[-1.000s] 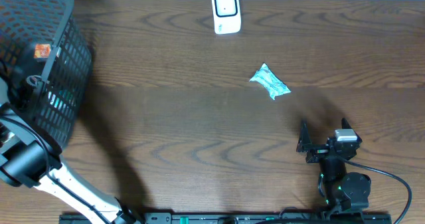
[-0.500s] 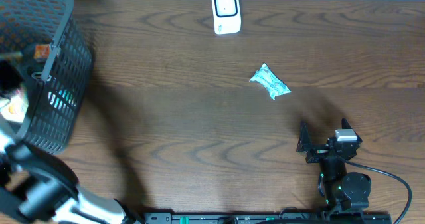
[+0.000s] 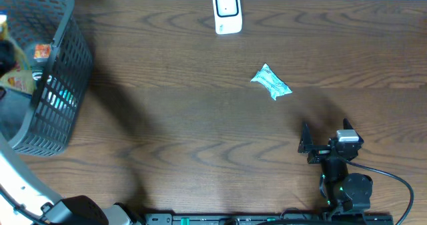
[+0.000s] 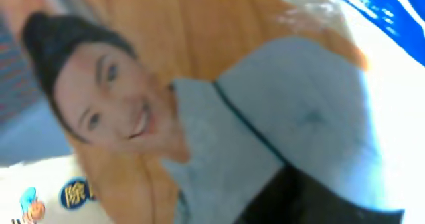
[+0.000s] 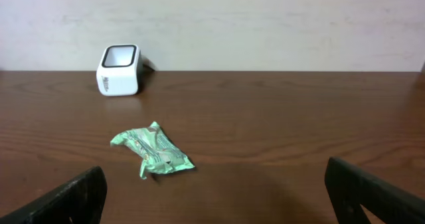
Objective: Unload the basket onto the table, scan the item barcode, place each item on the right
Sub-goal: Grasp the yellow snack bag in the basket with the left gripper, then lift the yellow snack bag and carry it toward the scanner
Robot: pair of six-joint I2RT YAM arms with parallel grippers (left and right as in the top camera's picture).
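Packet pinched in my narrowed left gripper, over the basket.
Best carry it clear of the rim and turn its barcode to the scanner; my right gripper sits wide open, empty. My left fingers are hidden, and the blurred print shows no barcode.

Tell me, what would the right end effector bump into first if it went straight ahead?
Probably the crinkly green plastic packet, lying a little left of the middle of the open right end effector. Depth is unclear, so it might slip past. The white box-shaped scanner sits farther back.
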